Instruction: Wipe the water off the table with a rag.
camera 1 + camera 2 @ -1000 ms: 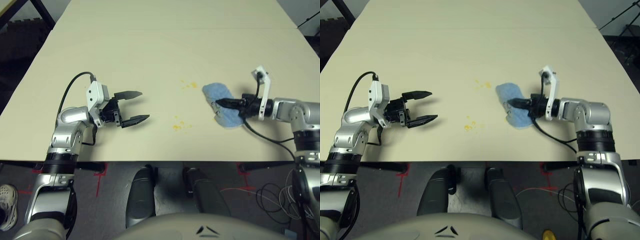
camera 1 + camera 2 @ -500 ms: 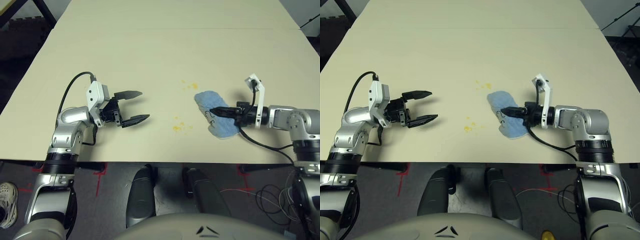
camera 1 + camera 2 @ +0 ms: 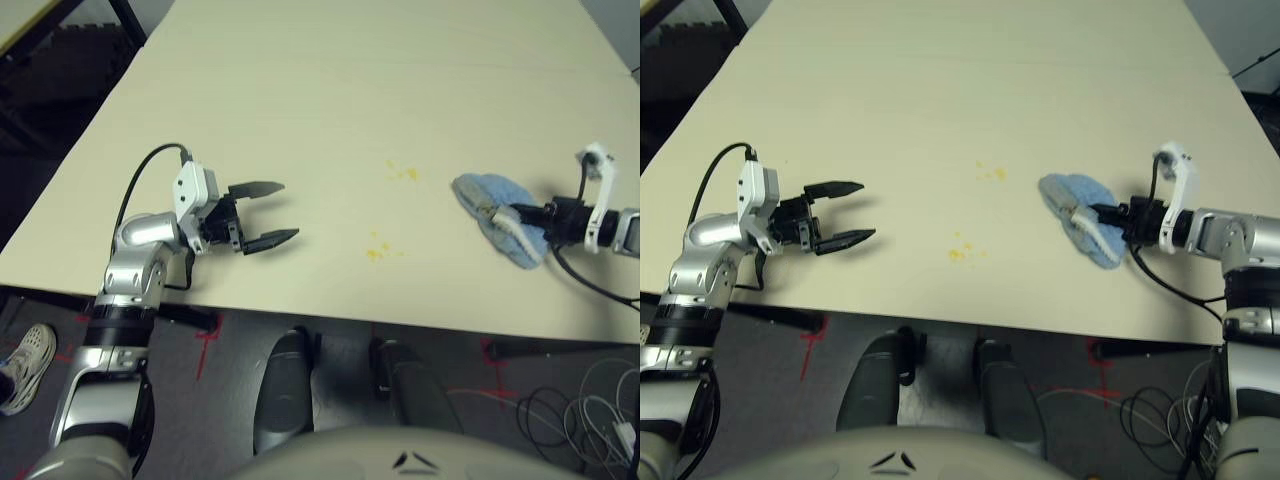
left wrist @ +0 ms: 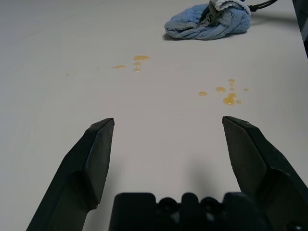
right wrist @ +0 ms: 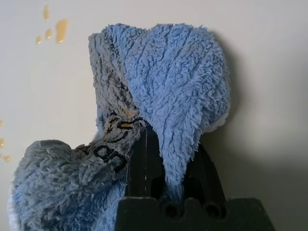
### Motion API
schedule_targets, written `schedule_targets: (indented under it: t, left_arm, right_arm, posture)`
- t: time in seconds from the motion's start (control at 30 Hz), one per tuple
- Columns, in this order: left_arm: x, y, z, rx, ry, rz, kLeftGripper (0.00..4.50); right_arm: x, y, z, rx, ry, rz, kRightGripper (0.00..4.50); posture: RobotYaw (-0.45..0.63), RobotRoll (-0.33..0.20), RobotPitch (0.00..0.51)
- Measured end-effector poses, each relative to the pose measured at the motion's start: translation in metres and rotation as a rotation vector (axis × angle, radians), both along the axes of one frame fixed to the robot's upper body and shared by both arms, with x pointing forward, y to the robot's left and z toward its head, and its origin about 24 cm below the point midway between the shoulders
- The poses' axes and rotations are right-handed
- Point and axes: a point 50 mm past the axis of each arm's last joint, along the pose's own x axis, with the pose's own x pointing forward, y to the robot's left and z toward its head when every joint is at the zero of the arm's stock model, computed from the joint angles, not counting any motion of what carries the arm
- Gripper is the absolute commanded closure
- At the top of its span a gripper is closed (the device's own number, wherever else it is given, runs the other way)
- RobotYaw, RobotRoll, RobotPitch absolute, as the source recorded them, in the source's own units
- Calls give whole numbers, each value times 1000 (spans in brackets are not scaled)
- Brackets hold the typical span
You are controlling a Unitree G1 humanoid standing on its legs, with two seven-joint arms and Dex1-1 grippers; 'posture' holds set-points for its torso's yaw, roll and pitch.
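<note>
Left eye view, read as a clock with twelve at the far edge: the floor (image 3: pixel 210 400) shows below the near edge of the bench (image 3: pixel 200 120), with a pale shoe (image 3: pixel 30 368) toward eight o'clock. Up on the bench, the near cluster of yellow-orange droplets (image 3: pixel 374 253) lies loosely scattered. From that cluster, the left claw (image 3: pixel 291 210) is toward ten o'clock, open, with nothing between its fingers. Between two and three o'clock of it is the light-blue rag (image 3: pixel 490 192), bunched on the bench. The right claw (image 3: pixel 1096 211) is closed on it, a fold of cloth pinched between the fingers. Farther out, at one o'clock from the near cluster, sits the far cluster of droplets (image 3: pixel 410 174). Beyond everything, a thin seam (image 3: pixel 400 64) crosses the bench.
</note>
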Motion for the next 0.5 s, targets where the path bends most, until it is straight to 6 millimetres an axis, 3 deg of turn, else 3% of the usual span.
schedule_targets:
  t: [0.13,0.3,0.5]
  left_arm:
    - [0,1,-3,6,9,0,0]
    - [0,1,-3,20,11,-16,0]
    - [-2,6,-2,49,21,-24,0]
  right_arm:
    - [2,10,10,47,-25,55,4386]
    - [5,59,28,180,-84,254,4386]
    - [0,101,35,267,-94,394,4386]
  posture:
    - [121,0,209]
    - [125,0,211]
    - [133,0,212]
